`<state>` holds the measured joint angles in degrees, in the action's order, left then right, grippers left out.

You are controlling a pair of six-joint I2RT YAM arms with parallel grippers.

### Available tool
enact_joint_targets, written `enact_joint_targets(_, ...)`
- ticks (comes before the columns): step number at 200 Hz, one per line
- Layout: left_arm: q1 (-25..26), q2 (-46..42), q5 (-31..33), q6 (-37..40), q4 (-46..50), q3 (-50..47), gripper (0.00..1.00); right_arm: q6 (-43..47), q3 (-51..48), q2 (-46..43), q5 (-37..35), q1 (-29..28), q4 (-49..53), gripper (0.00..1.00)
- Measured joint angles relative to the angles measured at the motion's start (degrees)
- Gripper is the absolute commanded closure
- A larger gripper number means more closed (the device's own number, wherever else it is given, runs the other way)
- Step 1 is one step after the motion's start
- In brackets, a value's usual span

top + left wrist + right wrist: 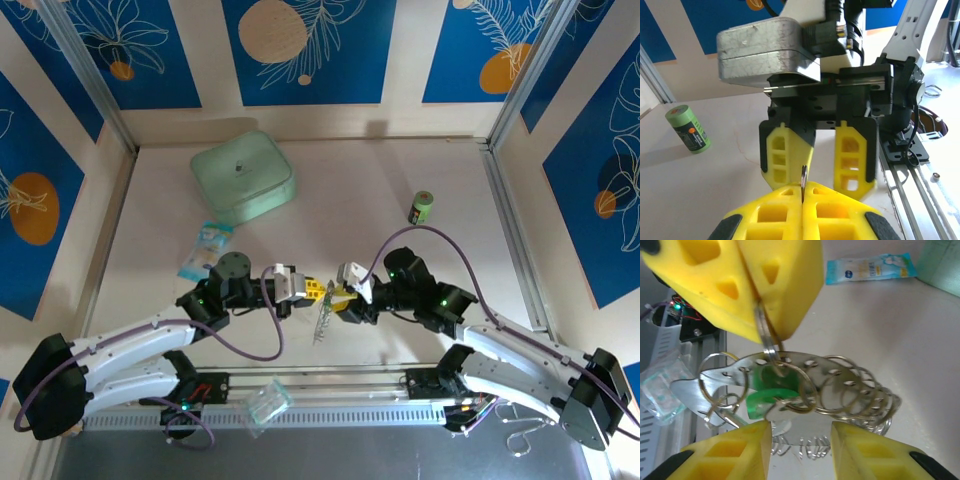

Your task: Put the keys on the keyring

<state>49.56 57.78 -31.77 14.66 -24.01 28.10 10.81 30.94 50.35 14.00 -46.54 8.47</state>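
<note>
In the top view, at lower centre, the left gripper (312, 290) is pinching the keyring (322, 325), which is dangling between it and the right gripper (342, 296). In the left wrist view, the left gripper (802, 194) is clamping shut on a thin ring at the bottom edge — the right gripper (818, 160) is facing it mid-frame, jaws standing apart and gripping nothing. In the right wrist view, the keyring (850, 390) is hanging mid-frame from the left gripper (759, 302) at upper left, with a green-headed key (765, 399) among its silvery rings — the right gripper (800, 450) is gaping at the bottom edge.

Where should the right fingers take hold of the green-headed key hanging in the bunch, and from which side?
Probably its flat green head, one finger on each face, from the side opposite the left gripper: that pinches a ring above, leaving the rings and head hanging free toward the open right fingers.
</note>
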Motion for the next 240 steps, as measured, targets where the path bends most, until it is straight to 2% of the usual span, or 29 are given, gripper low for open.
enact_joint_targets(54,0.0,0.02,2.54,-2.67,-3.41,-1.46,1.0,-2.75,-0.85,1.64,0.72,-1.22,-5.22,0.62)
enact_joint_targets(114,-0.04,0.02,3.78,-4.31,-5.09,-1.6,1.0,-3.93,-1.11,4.74,-5.7,-3.19,-11.43,0.62)
enact_joint_targets(135,-0.04,0.02,4.0,-4.33,-5.46,-1.6,1.0,-3.91,-1.4,4.85,-8.2,-3.39,-12.63,0.69)
enact_joint_targets(179,-0.04,0.02,4.9,-4.26,-5.44,-1.6,1.0,-2.91,-1.53,2.93,-11.69,-3.61,-12.35,0.94)
enact_joint_targets(195,-0.04,0.02,5.4,-3.98,-4.96,-1.6,1.0,-1.79,-1.51,1.44,-12.61,-3.61,-11.41,1.0)
enact_joint_targets(240,-0.04,0.02,9.2,-2.34,-1.6,-1.49,1.0,0.83,0.2,-1.16,-15.61,-3.65,-4.39,1.0)
